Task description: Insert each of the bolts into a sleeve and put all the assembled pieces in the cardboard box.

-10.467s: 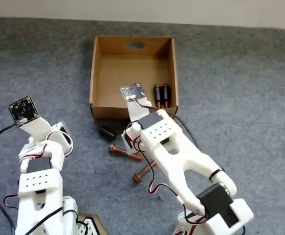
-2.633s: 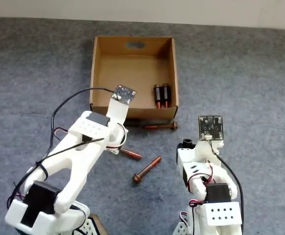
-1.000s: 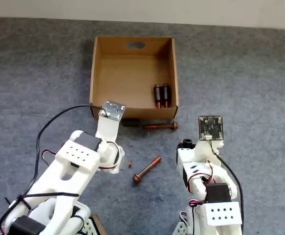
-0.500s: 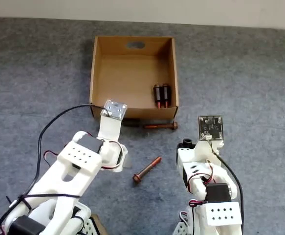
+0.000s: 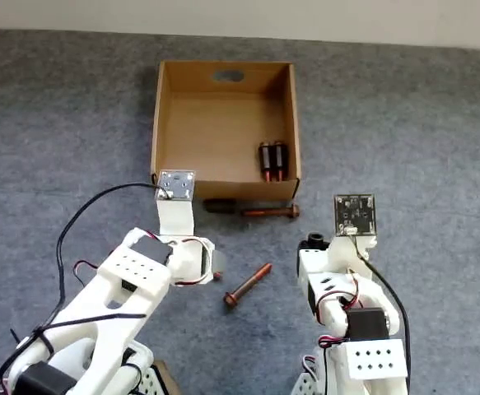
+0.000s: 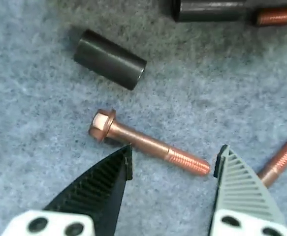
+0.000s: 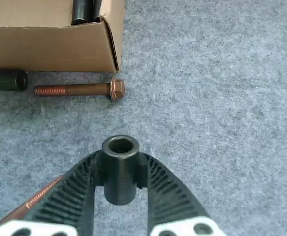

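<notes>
My left gripper [image 6: 175, 150] is open just above the carpet, its jaws on either side of a copper bolt [image 6: 148, 144] lying flat. A loose black sleeve [image 6: 110, 59] lies just beyond that bolt's head. In the high view the left gripper [image 5: 212, 269] is in front of the cardboard box [image 5: 162, 123], which holds two assembled pieces [image 5: 272, 160]. My right gripper [image 7: 119, 160] is shut on an upright black sleeve [image 7: 119, 189], and appears at the right gripper [image 5: 315, 243] in the high view. Another bolt [image 5: 249, 284] lies between the arms.
A black sleeve [image 5: 220, 206] and a bolt [image 5: 269, 211] lie end to end along the box's front wall, seen as sleeve [image 7: 5, 79] and bolt [image 7: 79, 89] in the right wrist view. Grey carpet lies open right of the box.
The left arm has swung right to the box front, now covering the bolt beneath it. The right arm has moved off to the right with its sleeve.
</notes>
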Motion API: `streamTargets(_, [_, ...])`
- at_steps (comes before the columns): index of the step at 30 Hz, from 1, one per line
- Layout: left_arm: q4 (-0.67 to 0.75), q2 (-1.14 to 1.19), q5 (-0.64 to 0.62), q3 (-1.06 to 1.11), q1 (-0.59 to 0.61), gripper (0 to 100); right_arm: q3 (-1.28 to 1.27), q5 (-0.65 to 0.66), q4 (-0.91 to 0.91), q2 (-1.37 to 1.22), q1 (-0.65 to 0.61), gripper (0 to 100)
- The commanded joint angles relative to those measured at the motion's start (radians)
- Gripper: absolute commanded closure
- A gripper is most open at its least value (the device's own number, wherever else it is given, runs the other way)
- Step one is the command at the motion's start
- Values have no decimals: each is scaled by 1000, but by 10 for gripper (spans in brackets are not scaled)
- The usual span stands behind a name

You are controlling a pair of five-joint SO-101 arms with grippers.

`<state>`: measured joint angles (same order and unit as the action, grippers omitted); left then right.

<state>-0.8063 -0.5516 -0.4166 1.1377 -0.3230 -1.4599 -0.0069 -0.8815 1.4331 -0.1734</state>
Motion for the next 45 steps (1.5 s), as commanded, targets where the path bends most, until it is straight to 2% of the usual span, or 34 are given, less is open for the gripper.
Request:
streamTargets(1, [11, -22, -9, -2, -16, 726, 8, -8, 15, 16, -10, 992])
streamTargets(19, [-9, -24, -12, -19, -15, 726, 8, -8, 15, 16, -10, 992])
streamTargets(25, [-339, -24, -92, -220, -19, 726, 8, -8, 15, 16, -10, 992])
streamTargets(27, [-404, -24, -92, -254, -22, 726, 8, -8, 15, 16, -10, 992])
streamTargets(32, [-402, -22, -95, -254, -22, 726, 8, -8, 15, 16, -10, 992])
streamTargets(36, [-339, -8, -129, -240, -15, 726, 8, -8, 15, 16, -10, 992])
streamTargets(40, [-298, 130, -198, -272, -15, 726, 8, -8, 15, 16, -10, 992])
streamTargets(45, [-321, 312, -201, -383, -15, 726, 8, -8, 15, 16, -10, 992])
